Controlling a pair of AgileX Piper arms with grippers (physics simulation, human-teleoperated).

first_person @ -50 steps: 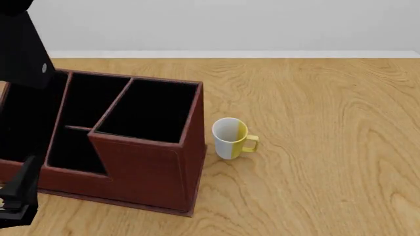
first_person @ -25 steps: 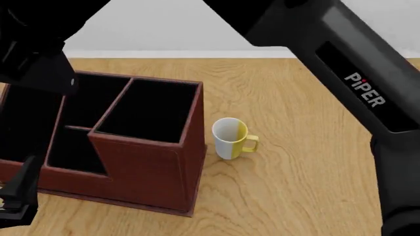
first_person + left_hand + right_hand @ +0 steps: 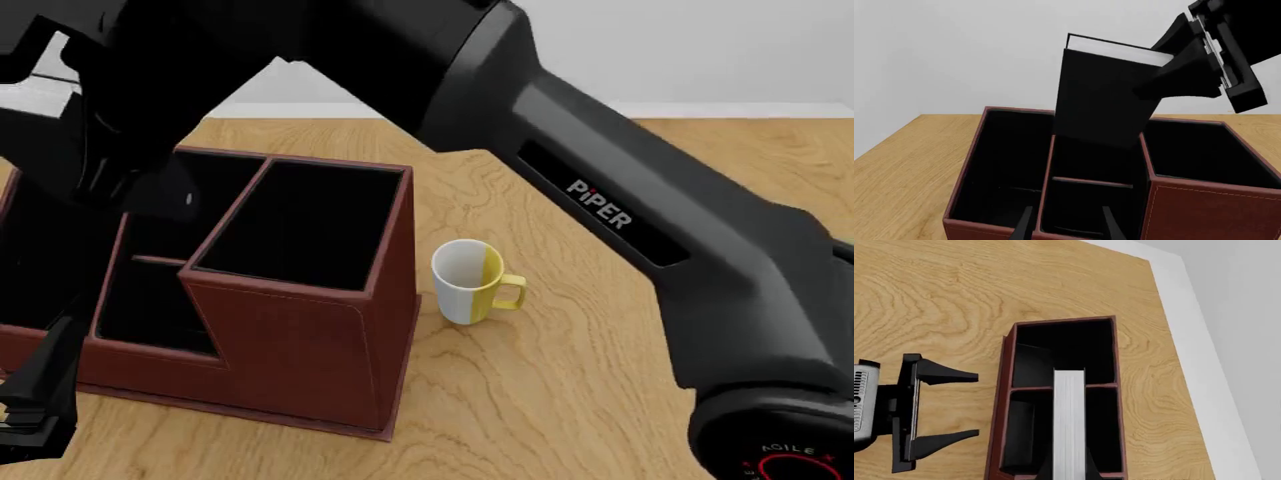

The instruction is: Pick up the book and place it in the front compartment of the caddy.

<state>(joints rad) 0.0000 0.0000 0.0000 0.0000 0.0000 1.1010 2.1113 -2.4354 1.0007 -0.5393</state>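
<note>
- While the right gripper (image 3: 1167, 67) hung over the caddy (image 3: 287, 350), it had the book (image 3: 1104, 97) pinched at its top end, jaws closed on the two covers, page edges up.
- The book was in the air, upright but a bit tilted, its lower end just above the middle sections of the caddy, not yet down inside as far as I could tell.
- In the right wrist view the white page block (image 3: 1069, 425) ran straight down over the divider between compartments, so which slot it would drop into was a toss-up from there.
- The left gripper (image 3: 937, 412) sat beside the caddy's near-left side with its jaws spread wide, holding nothing.
- Handling guess: a thick hardback like that looked stiff and fairly heavy for those thin fingers, so it shouldn't flop, but it could swing or pivot in the pinch since it was only held at one end.
- The black cover seemed smooth, so I'd expect it to be slippery; gripping across the covers near the top made sense, squeezing the whole page block.
- Not fragile, I'd say, though a corner could catch on a thin divider.
- The mug (image 3: 470, 282) stood on the desk (image 3: 641, 180) just right of the caddy, well out of the way.
</note>
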